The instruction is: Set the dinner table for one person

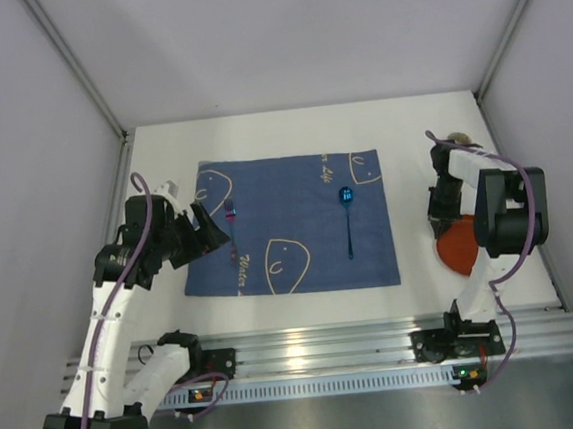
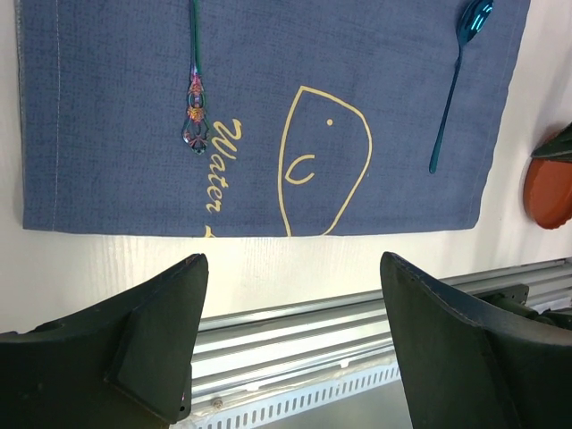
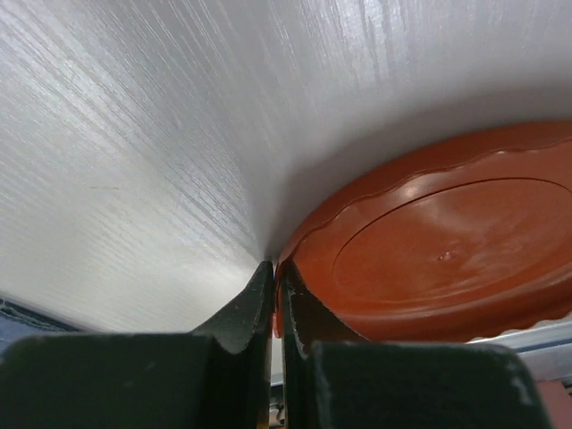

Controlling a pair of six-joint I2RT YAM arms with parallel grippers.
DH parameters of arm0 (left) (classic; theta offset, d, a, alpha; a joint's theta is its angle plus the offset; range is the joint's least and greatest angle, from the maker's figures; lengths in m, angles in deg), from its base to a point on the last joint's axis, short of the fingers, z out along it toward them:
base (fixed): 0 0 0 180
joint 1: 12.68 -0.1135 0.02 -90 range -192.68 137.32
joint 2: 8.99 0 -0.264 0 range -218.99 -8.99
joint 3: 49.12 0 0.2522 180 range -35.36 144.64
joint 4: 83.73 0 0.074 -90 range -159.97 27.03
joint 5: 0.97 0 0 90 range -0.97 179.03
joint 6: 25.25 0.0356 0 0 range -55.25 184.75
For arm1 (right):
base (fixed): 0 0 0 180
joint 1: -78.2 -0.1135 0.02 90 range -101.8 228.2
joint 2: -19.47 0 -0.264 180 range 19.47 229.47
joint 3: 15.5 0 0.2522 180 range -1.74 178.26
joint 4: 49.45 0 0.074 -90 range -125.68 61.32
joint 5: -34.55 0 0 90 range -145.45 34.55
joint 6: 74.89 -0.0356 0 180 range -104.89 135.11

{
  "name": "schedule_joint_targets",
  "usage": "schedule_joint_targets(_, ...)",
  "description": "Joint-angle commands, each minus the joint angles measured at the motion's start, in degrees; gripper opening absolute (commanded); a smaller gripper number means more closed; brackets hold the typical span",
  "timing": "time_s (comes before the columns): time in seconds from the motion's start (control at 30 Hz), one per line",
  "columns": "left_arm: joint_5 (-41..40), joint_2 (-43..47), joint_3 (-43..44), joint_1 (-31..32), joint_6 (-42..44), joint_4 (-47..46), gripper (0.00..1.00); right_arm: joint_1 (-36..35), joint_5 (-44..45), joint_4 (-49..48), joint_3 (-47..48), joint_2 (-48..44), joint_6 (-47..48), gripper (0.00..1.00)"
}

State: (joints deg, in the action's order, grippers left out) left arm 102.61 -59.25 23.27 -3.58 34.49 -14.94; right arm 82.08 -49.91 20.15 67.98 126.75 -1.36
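- From the top camera, the white table (image 1: pixel 279 125) is seen under everything, with its ribbed rail (image 1: pixel 328 346) along the near edge by the arm bases.
- A blue placemat (image 1: pixel 297 224) is laid in the middle of the table. A rainbow-tinted utensil (image 1: pixel 232 229) is set on its left part and a blue spoon (image 1: pixel 348 214) on its right part, well apart.
- The left end effector (image 1: pixel 213 233) is held at the placemat's left edge. The right end effector (image 1: pixel 436 223) is lowered at a red plate (image 1: pixel 460 249), which is set on the table right of the placemat.
- From the left wrist camera, the left end effector (image 2: pixel 293 261) is seen spread wide with nothing between its fingers, above the strip of table (image 2: pixel 107 259) between placemat (image 2: pixel 268 107) and rail (image 2: pixel 357 313). The utensil's handle (image 2: pixel 195 89), the spoon (image 2: pixel 456 71) and an edge of the plate (image 2: pixel 547 192) are shown beyond.
- From the right wrist camera, the right end effector (image 3: pixel 275 268) is seen pressed together, pinching the rim of the plate (image 3: pixel 447 259), which is resting on the table (image 3: pixel 134 134).
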Motion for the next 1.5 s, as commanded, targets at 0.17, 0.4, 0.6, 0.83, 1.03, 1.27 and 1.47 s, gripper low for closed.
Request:
schedule_joint_targets(0.17, -0.05, -1.95, 2.63, 0.21, 0.47, -0.71, 0.83, -0.27, -2.02, 1.29, 5.16, -5.58, -1.81, 0.00)
schedule_joint_targets(0.4, -0.66, -3.44, 5.26, 0.21, 0.55, -0.80, 0.83, -23.69, -2.90, 11.57, 30.15, -5.26, -10.58, 0.00)
schedule_joint_targets(0.6, -2.51, -4.32, 8.34, 0.21, 1.34, 0.61, 0.83, -39.71, -6.93, 15.89, 55.52, 10.73, -15.26, 0.00)
schedule_joint_targets(0.83, -4.79, -1.69, 9.57, 0.21, 1.43, 3.77, 0.83, -46.68, -14.41, 9.92, 58.34, 20.59, -15.44, 0.00)
schedule_joint_targets(1.03, -6.64, 0.42, 9.57, 0.21, 1.26, 6.58, 0.83, -48.00, -18.28, 6.75, 59.13, 24.72, -15.87, 0.00)
schedule_joint_targets(1.27, -7.34, 0.87, 9.84, 0.21, 1.26, 7.99, 0.83, -49.40, -26.45, 0.78, 59.57, 27.10, -17.10, 0.00)
schedule_joint_targets(1.47, -6.91, 0.52, 10.10, 0.21, 0.99, 7.82, 0.83, -50.37, -27.08, -6.24, 55.02, 28.07, -18.07, 0.00)
